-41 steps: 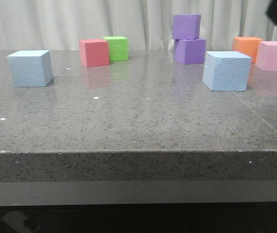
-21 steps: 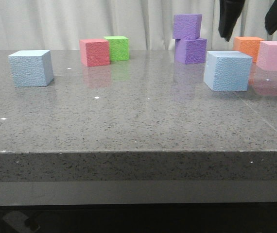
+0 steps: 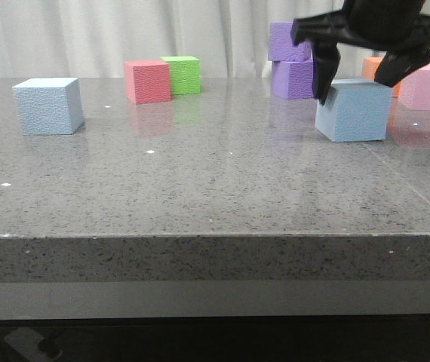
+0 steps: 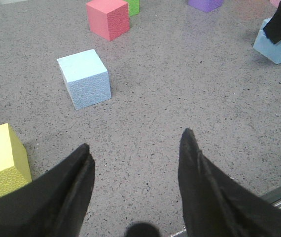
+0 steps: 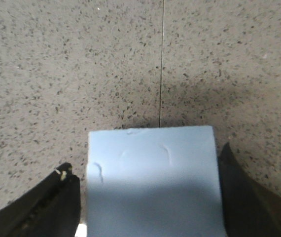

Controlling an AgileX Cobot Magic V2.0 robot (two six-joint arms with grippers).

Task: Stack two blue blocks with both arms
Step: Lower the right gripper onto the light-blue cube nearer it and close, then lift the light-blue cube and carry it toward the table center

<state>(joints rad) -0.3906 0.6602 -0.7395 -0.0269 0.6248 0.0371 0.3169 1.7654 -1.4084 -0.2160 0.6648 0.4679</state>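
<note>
- On the right side of the grey table (image 3: 200, 188), one blue block (image 3: 353, 111) sat between my right claw's (image 3: 358, 81) spread fingers, one finger per side; contact with its faces not discernible.
- Other blue block (image 3: 47, 105) stood far left, well apart, untouched.
- My left claw (image 4: 135, 170) hung partly open above bare tabletop, holding nothing.
- Purple stack (image 3: 292, 60), orange cube (image 3: 378, 69) and pink cube (image 3: 428, 86) sat behind the right block; red cube (image 3: 146, 81) and green cube (image 3: 180, 74) mid-table.

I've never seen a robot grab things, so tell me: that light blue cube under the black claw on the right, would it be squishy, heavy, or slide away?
The blue cube looks like pebbled foam, so probably light and slightly squashy. Its rough faces should grip rather than slip. Flat-sided, it should sit without rolling. The right end effector straddles it, open.
</note>
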